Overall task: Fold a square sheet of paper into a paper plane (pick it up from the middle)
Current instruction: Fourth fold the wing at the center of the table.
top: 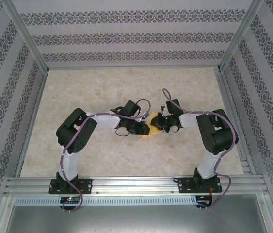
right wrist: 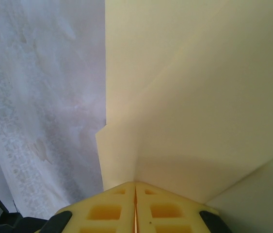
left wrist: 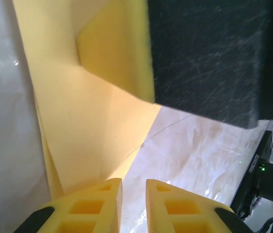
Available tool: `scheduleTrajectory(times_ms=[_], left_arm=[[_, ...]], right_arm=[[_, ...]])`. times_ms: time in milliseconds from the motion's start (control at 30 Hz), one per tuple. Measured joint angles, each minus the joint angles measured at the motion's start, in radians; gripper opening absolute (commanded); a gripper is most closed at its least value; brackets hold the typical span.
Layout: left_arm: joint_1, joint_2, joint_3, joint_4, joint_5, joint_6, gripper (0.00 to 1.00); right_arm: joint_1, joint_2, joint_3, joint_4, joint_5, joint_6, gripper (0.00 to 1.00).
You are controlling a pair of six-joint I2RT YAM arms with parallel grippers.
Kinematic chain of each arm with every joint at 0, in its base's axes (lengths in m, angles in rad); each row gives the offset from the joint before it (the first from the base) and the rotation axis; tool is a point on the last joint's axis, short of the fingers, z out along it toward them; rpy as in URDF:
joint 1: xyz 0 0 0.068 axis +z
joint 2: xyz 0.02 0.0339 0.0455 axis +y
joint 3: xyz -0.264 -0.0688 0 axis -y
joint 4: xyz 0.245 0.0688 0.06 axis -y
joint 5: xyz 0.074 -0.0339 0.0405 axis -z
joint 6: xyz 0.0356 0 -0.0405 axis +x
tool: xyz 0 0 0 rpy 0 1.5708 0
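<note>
Yellow creased paper (right wrist: 184,97) is pinched by the right jaws; the left jaws stand slightly parted.

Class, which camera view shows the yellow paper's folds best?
The right wrist view: the paper is close and large, its creases plain. The left wrist view shows a folded part, partly behind a dark block. The top view shows a small yellow sliver.

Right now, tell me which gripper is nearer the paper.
Right. The right gripper is shut on the paper, which fans out from its tips. The left gripper is slightly open, with the paper just beyond its tips and not clamped.
</note>
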Motion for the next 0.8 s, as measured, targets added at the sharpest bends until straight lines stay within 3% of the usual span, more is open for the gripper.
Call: scheduleTrajectory(times_ms=[800], left_arm=[[-0.021, -0.059, 0.000, -0.081, -0.070, 0.050, 0.21]], right_arm=[[0.000, 0.008, 0.019, -0.033, -0.002, -0.015, 0.09]])
